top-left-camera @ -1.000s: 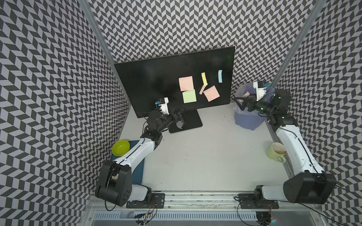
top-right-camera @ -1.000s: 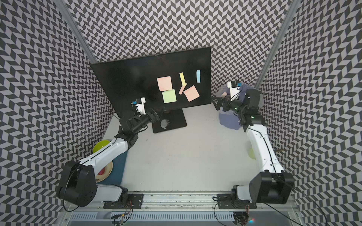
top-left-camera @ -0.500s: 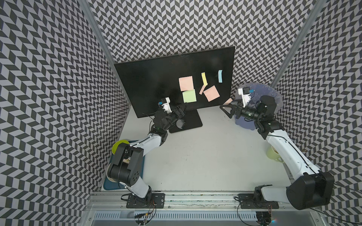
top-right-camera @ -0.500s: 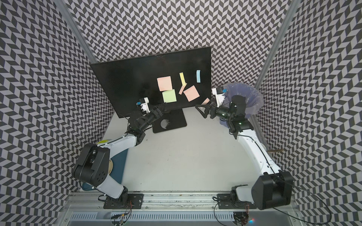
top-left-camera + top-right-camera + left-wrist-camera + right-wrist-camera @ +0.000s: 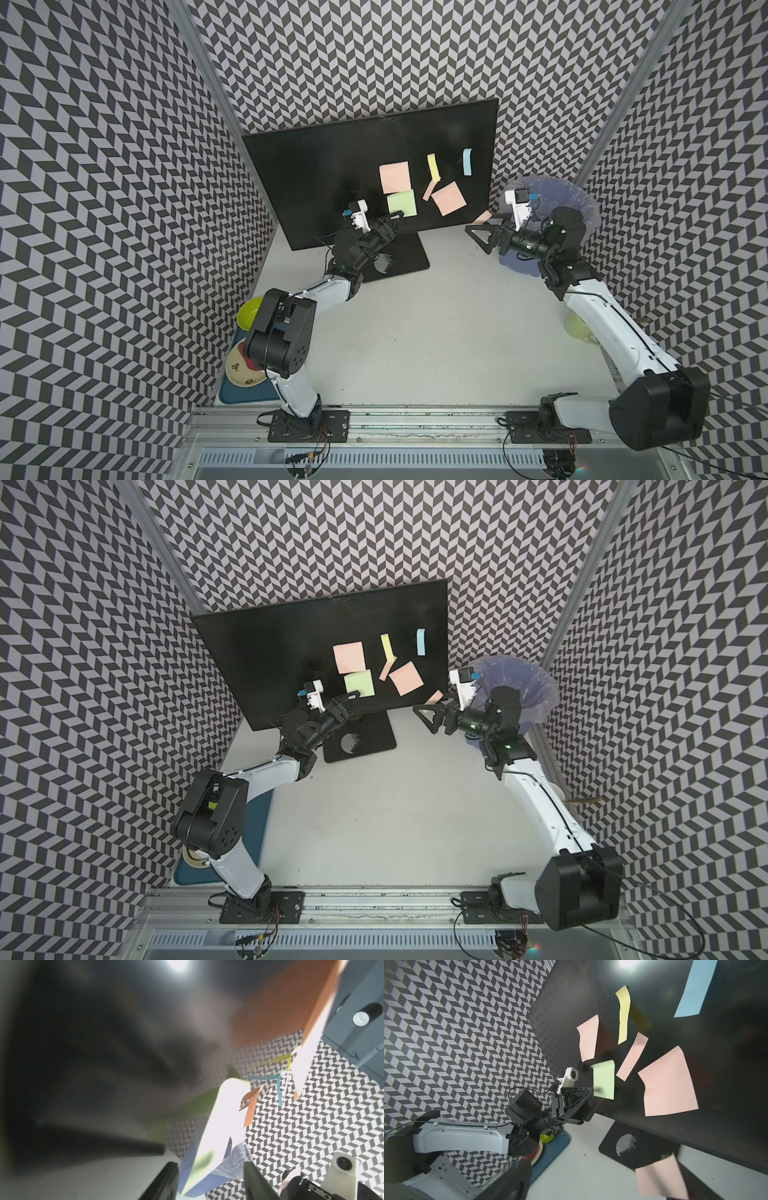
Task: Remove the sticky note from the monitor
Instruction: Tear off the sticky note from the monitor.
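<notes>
Six sticky notes (image 5: pixel 395 176) cling to the monitor (image 5: pixel 332 174), right ahead of the left gripper (image 5: pixel 395 224) — its jaws stand half apart, straddling the green note (image 5: pixel 402 203) at its lower corner, paper between the fingers. The right gripper (image 5: pixel 478 235) gapes wide — a loose pink note (image 5: pixel 483 217) touches one finger.

We see bare tabletop (image 5: pixel 436 332) open across the middle. At the back the monitor (image 5: pixel 332 174), its base plate (image 5: pixel 409 255) and the bin (image 5: pixel 582 195) block passage.
</notes>
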Action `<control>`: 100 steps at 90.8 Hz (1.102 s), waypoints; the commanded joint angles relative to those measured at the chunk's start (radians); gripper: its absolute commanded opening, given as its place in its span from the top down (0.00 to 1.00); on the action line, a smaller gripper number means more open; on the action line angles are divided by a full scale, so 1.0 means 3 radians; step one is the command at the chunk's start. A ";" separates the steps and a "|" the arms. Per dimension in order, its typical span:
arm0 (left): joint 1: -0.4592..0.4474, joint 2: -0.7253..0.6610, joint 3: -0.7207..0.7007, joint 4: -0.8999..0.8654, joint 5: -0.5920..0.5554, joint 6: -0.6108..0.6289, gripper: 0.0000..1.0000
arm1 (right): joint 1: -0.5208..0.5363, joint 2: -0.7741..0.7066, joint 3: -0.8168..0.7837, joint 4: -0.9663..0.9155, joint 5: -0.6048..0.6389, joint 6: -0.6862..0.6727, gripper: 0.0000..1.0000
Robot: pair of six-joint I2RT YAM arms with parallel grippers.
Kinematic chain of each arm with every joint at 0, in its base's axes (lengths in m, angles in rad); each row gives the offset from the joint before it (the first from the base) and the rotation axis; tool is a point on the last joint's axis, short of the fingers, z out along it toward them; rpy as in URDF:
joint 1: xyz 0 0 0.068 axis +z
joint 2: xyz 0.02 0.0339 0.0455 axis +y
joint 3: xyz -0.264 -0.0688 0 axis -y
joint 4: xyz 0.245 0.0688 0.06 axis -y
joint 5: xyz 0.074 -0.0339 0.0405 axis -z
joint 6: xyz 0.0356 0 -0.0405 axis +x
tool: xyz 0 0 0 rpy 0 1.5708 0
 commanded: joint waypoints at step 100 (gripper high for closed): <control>-0.0105 -0.0712 -0.0441 0.0305 0.0530 -0.0056 1.00 | 0.0373 0.0253 -0.0216 0.0978 -0.0369 0.0690 0.01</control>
